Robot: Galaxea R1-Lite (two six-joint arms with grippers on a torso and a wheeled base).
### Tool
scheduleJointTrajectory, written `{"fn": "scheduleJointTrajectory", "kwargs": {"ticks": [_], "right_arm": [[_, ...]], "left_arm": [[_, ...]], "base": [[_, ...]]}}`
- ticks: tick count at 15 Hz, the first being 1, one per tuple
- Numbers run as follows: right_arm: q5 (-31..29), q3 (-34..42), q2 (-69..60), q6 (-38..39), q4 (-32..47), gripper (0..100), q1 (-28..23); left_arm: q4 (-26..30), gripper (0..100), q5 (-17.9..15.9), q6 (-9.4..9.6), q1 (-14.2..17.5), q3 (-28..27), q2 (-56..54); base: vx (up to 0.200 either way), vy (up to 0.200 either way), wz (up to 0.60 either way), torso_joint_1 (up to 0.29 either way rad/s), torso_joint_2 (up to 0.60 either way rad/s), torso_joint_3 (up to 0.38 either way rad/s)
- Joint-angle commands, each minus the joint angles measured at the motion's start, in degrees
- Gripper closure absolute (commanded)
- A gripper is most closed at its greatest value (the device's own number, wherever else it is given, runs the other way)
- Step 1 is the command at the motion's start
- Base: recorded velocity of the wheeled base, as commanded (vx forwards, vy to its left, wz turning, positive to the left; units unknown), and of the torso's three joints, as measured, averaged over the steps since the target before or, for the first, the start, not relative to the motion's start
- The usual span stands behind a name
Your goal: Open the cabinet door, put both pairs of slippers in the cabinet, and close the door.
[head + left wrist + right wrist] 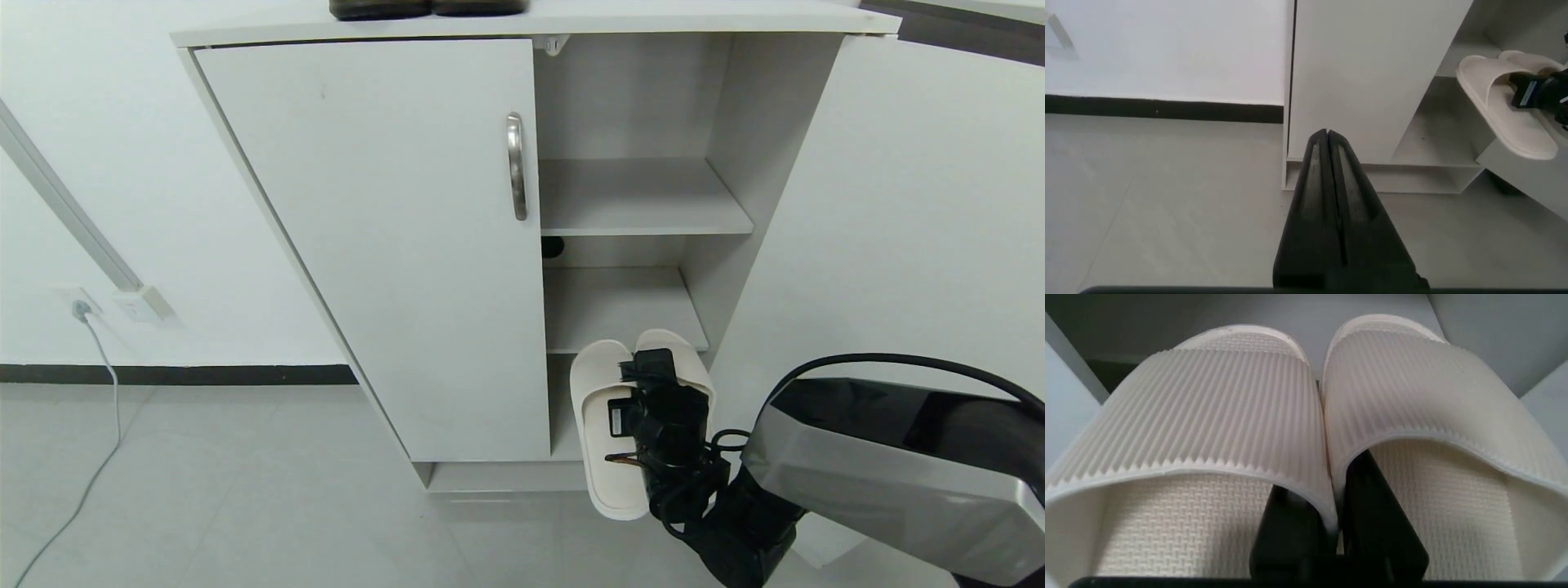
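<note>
The cabinet [739, 122] has its right door [898, 204] swung open, so the first job is done. The left door [367, 245] is shut, and its metal handle [515, 167] sits near the middle of the head view.

Now comes the job of putting slippers inside. The right gripper [651, 363] holds the white slippers [600, 408] in the lower middle of the head view. It pinches both slippers at once, one finger in each, squeezing the two inner sides together (the right wrist view shows this well). The slippers hang side by side, toes pointing at the cabinet, just in front of its open side and low down. I think they are not resting on a shelf yet.

The left gripper [1327, 135] is closed tight with nothing in it. It hangs over the floor [1167, 204], in front of the shut door.

A dark pair [424, 6] sits on top of the cabinet, at the top edge of the head view. That is likely the other pair to put away.

Next, the right arm needs to push the white slippers forward onto a bare shelf [620, 306], set them flat, then let go. It should mind the shelf edge and the open door beside it.
</note>
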Motion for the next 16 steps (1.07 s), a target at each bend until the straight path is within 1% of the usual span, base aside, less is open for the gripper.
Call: {"fn": "scheduleJointTrajectory", "kwargs": {"ticks": [1, 4, 13, 16], "right_arm": [[0.0, -0.1, 0.2, 0.0, 0.0, 100, 0.0], [0.0, -0.1, 0.2, 0.0, 0.0, 100, 0.0], [0.6, -0.2, 0.3, 0.1, -0.5, 100, 0.0], [0.7, -1.5, 1.1, 0.6, -0.2, 100, -1.0]], "left_arm": [[0.0, 100, 0.0, -0.02, 0.0, 0.0, 0.1], [0.0, 100, 0.0, -0.02, 0.0, 0.0, 0.1], [0.0, 100, 0.0, -0.1, 0.0, 0.0, 0.1], [0.0, 100, 0.0, -0.1, 0.0, 0.0, 0.1]], "base": [[0.0, 0.0, 0.0, 0.0, 0.0, 0.0], [0.0, 0.0, 0.0, 0.0, 0.0, 0.0], [0.2, 0.0, 0.0, 0.0, 0.0, 0.002], [0.0, 0.0, 0.0, 0.0, 0.0, 0.0]]}}
